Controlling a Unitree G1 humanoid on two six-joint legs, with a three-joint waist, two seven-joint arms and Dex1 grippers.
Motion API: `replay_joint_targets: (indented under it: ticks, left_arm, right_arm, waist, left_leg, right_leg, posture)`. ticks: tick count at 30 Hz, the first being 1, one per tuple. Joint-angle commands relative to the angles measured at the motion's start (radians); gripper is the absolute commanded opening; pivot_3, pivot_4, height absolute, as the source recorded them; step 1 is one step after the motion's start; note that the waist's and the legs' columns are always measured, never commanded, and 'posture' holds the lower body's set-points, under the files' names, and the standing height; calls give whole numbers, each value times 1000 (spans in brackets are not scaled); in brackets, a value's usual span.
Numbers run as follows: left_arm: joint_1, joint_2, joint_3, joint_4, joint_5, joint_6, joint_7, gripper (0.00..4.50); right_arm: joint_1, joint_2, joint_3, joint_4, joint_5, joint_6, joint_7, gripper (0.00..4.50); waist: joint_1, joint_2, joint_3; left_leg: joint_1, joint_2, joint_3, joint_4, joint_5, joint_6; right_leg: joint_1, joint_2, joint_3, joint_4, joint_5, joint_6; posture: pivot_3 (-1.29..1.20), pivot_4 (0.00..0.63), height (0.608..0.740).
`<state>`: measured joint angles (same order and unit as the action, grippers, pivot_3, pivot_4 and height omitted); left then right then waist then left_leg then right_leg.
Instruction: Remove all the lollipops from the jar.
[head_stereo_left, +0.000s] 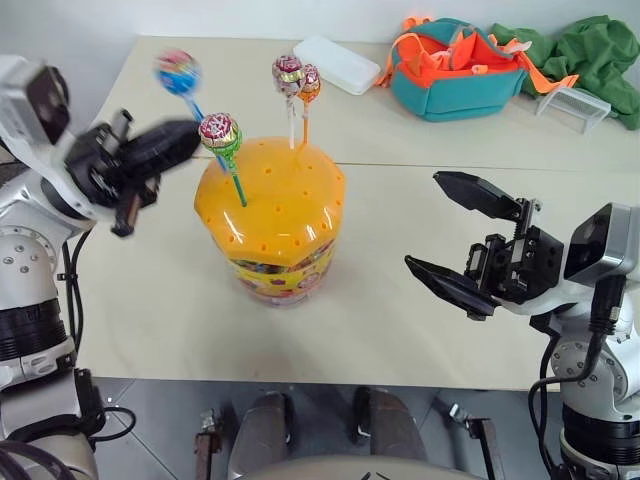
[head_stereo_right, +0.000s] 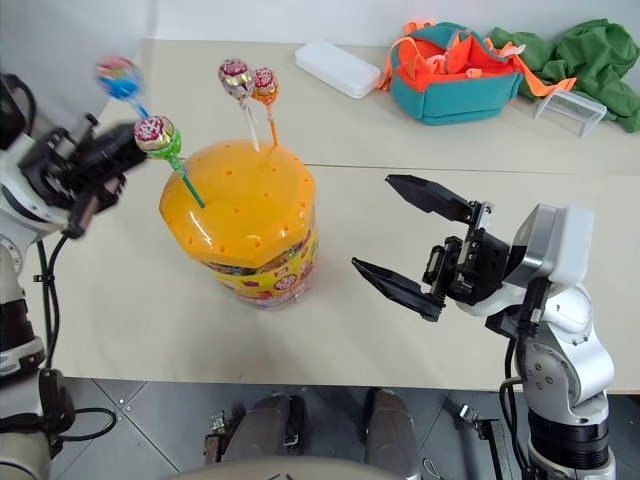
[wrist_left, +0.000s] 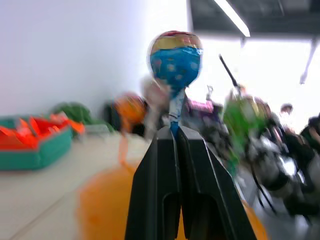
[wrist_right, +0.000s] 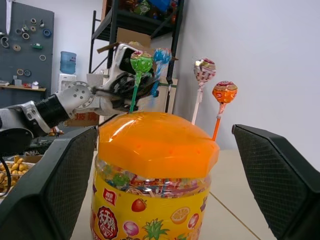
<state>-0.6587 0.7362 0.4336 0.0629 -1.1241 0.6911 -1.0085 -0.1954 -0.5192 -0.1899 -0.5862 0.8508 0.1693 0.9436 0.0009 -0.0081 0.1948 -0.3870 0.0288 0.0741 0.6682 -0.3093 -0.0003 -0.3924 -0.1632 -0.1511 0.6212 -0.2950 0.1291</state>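
Observation:
The jar (head_stereo_left: 280, 262) stands mid-table, clear with a yellow label and a domed orange lid (head_stereo_left: 285, 195). Three lollipops stick up from the lid: a green-stick one (head_stereo_left: 219, 131), a white-stick one (head_stereo_left: 288, 70) and an orange-stick one (head_stereo_left: 310, 82). My left gripper (head_stereo_left: 196, 134) is at the lid's left, shut on the blue stick of a fourth lollipop (wrist_left: 176, 59), whose head rises above the fingertips. I cannot tell if its lower end is still in the lid. My right gripper (head_stereo_left: 424, 220) hovers wide open to the right of the jar, apart from it, holding nothing.
Along the table's far side lie a white box (head_stereo_left: 338, 62), a teal and orange bag (head_stereo_left: 452, 72), a green cloth (head_stereo_left: 592, 52) and a small clear container (head_stereo_left: 573, 106). The table's front edge runs just below the jar and the right gripper.

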Motion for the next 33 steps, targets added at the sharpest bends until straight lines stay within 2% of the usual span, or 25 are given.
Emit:
replay_joint_targets:
  ticks: [1,3,7,9,13,17,18,21,24,26,29,33]
  left_arm:
    - [-14,24,145,90,-58,19,112,44]
    - [14,55,184,130,-45,34,128,44]
    - [320,210,182,169,167,20,61,44]
    - [459,245,174,156,240,0,36,44]
    - [755,251,220,68,329,40,64,44]
    - [882,234,240,3,344,92,89,44]
    - [905,233,230,-7,368,78,88,487]
    - [935,232,217,-18,424,28,78,1304]
    - [936,249,235,-16,439,-38,-13,2189]
    - [859,292,272,69,482,-197,-84,2793]
    - [759,322,306,118,443,-279,-209,2793]
    - [559,361,301,-47,138,-36,-280,2793]
  right_arm:
    - [-44,-4,25,-3,1,-32,57,4500]
    - [-60,-24,46,11,-4,-31,111,4500]
    - [-95,-136,89,69,7,19,302,4500]
    - [-100,-168,98,104,-5,12,371,4500]
    - [-104,-200,96,171,-30,-15,469,4500]
    - [-99,-190,81,195,-50,-42,489,4500]
    - [-95,-189,80,197,-55,-51,494,4500]
    - [-81,-178,69,188,-60,-71,481,4500]
    - [-70,-158,40,174,-62,-83,415,4500]
    - [-59,-145,-7,142,-16,-36,309,4500]
    - [-25,-135,-56,103,43,4,228,4500]
    - [22,-115,-136,54,118,39,97,4500]
  waist:
    - [-6,0,0]
    - [-8,0,0]
    - [-18,0,0]
    - [-19,-1,0]
    - [-15,-5,1]
    - [9,-7,1]
    - [11,-7,1]
    - [14,-7,1]
    - [14,-7,1]
    - [17,-7,1]
    - [22,-9,0]
    - [23,-9,0]
  left_leg:
    - [0,0,0,0,0,0]
    - [2,0,0,-2,0,0]
    - [2,0,4,-3,-1,1]
    - [2,0,4,-4,-1,1]
    - [1,1,5,-3,-2,1]
    - [1,2,4,-2,-2,0]
    - [1,2,4,-2,-2,0]
    - [1,2,4,-2,-3,1]
    - [1,2,7,-2,-3,0]
    - [1,2,7,-2,-4,0]
    - [0,3,7,-2,-3,-1]
    - [0,2,9,-2,-5,1]
  right_leg:
    - [0,0,0,0,0,0]
    - [-1,0,1,1,0,0]
    - [-2,0,2,0,0,0]
    - [-2,0,2,-1,0,0]
    - [-2,0,3,-1,0,0]
    - [-2,0,3,-1,0,0]
    - [-2,-1,4,-1,0,0]
    - [-2,-1,5,-2,0,0]
    - [-3,0,5,-2,0,0]
    - [-4,0,5,-1,0,0]
    - [-5,1,5,-1,-1,-2]
    - [-5,0,5,-1,0,-1]
  posture:
    - [0,150,740]
    - [0,150,740]
    - [0,150,740]
    - [0,150,740]
    - [0,150,740]
    - [0,150,740]
    - [0,150,740]
    - [0,150,740]
    - [0,150,740]
    - [0,150,740]
    - [0,150,740]
    - [0,150,740]
